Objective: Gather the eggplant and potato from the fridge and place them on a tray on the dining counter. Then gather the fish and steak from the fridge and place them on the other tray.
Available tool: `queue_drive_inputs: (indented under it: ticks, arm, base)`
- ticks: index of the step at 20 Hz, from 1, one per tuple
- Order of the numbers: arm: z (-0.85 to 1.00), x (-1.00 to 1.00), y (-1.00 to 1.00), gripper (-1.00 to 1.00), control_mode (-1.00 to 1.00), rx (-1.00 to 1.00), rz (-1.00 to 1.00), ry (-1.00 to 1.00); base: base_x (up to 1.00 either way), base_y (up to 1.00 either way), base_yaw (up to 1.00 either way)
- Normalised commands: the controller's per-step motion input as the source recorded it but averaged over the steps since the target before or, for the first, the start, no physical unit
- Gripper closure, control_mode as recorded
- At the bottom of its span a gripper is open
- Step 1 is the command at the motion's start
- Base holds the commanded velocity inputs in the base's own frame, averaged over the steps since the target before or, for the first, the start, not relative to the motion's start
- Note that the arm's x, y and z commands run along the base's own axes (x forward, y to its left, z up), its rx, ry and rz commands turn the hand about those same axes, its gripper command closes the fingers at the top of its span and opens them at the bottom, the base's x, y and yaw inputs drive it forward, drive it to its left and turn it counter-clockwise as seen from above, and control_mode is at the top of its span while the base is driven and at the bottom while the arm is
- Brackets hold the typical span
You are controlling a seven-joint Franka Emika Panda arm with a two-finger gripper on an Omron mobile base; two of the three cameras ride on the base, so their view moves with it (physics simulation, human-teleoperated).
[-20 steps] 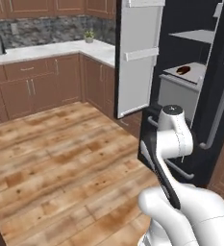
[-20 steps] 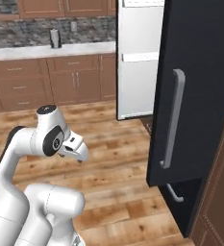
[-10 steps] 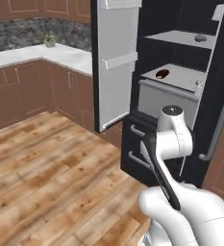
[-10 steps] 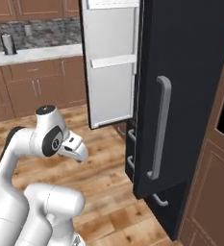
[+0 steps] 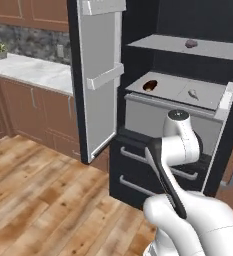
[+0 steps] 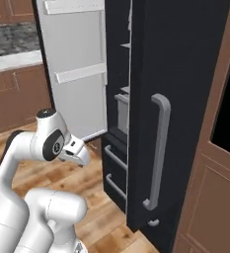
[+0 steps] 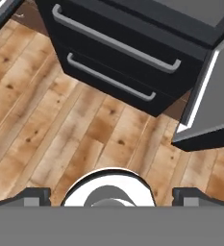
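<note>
1 fish (image 5: 193,93) on fridge (image 5: 188,60) shelf, up and far-right of pincer (image 7: 111,198); pincer low, floor-facing, fingers spread apart, empty.

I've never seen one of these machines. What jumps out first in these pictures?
The tall black fridge stands with its left door swung wide, white shelves bared. A reddish-brown item and a small grey fish lie on the middle shelf. In front, the white arm is folded up, its gripper open above the wood floor.

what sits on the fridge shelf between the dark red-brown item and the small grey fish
Nothing: bare grey shelf between the red-brown item and fish, in the left base view.
</note>
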Motion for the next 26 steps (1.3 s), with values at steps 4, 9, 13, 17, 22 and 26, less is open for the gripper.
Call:
queue_drive_inputs:
  ticks: [4, 9, 13, 17, 22, 26]
  arm:
    - [0.00, 0.00, 0.00, -1.00, 1.00, 0.00, 0.00, 0.00]
    - [0.00, 0.00, 0.00, -1.00, 1.00, 0.00, 0.00, 0.00]
    - [0.00, 0.00, 0.00, -1.00, 1.00, 0.00, 0.00, 0.00]
    - [0.00, 0.00, 0.00, -1.00, 1.00, 0.00, 0.00, 0.00]
    - [0.00, 0.00, 0.00, -1.00, 1.00, 0.00, 0.00, 0.00]
    - [0.00, 0.00, 0.00, -1.00, 1.00, 0.00, 0.00, 0.00]
  base:
    - [0.67, 0.01, -0.40]
    - [0.74, 0.27, -0.41]
    - [0.72, 0.45, -0.42]
    - [0.47, 0.06, -0.41]
    - [0.43, 0.07, -0.38]
    - [0.81, 0.48, -0.34]
